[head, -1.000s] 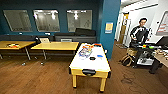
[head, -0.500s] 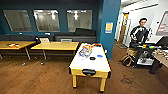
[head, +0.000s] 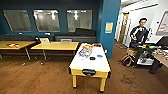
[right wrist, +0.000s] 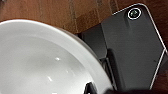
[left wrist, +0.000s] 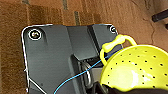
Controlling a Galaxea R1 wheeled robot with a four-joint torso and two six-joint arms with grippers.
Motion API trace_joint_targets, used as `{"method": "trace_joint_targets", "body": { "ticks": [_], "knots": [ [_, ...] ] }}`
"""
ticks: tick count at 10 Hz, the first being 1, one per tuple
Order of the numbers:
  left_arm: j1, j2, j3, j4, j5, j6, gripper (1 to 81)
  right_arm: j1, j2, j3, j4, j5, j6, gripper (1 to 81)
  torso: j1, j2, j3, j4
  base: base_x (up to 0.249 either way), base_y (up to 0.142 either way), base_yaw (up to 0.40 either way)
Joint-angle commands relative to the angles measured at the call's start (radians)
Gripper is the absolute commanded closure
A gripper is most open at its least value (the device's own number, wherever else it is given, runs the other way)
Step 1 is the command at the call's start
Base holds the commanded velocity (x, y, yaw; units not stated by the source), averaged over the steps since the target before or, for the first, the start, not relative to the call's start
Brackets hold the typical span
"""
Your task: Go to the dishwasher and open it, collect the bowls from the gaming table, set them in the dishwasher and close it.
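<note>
Ahead on the wood floor, gaming table stands with its long axis running away from the camera, goal slot end nearest. Black piece and blue piece sit mid-top, near each other. Left wrist view shows a yellow perforated colander, right wrist view a white bowl; can't tell either pincer's state.

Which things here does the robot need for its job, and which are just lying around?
For the job: gaming table, yellow colander, white bowl.

Lying about: printed sheets, yellow desks, black piece, blue piece, bag on the floor.
</note>
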Motion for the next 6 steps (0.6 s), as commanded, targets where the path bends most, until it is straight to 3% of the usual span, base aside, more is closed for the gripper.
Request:
{"method": "trace_joint_targets", "body": {
  "ticks": [1, 6],
  "knots": [
    [-0.052, -0.032, 0.011, 0.01, -0.027, -0.003, 81.1, 0.051, -0.026, 0.031, -0.024, -0.007, -0.003, 81.1, 0.0, 0.0, 0.0, 0.0, 0.0, 0.0, -0.164],
    [-0.052, -0.027, 0.009, 0.01, -0.025, -0.001, 81.1, 0.051, -0.023, 0.03, -0.023, -0.007, -0.004, 81.1, 0.0, 0.0, 0.0, 0.0, 0.0, 0.0, -0.26]
  ]
}}
